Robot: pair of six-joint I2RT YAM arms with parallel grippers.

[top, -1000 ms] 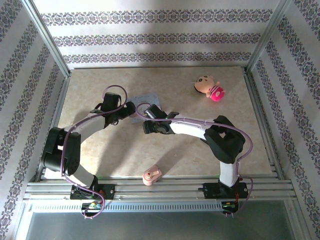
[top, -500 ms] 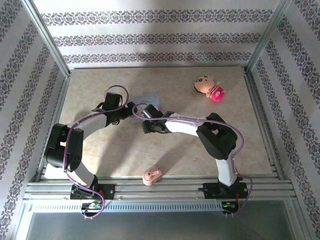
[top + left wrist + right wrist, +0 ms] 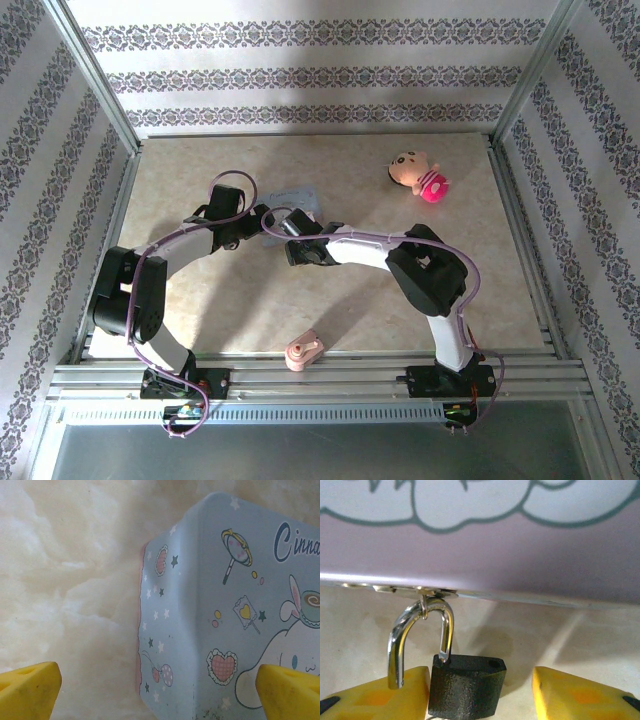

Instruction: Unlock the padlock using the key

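Just inside the right tool, the padlock

Padlock hangs, seemingly, from the tin.

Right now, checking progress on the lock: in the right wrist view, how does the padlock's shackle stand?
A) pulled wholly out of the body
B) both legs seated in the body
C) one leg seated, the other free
C: on the padlock, the shackle has its right leg in the body and its left leg hanging free.

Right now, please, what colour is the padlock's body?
Black; the padlock shows best from the right wrist.
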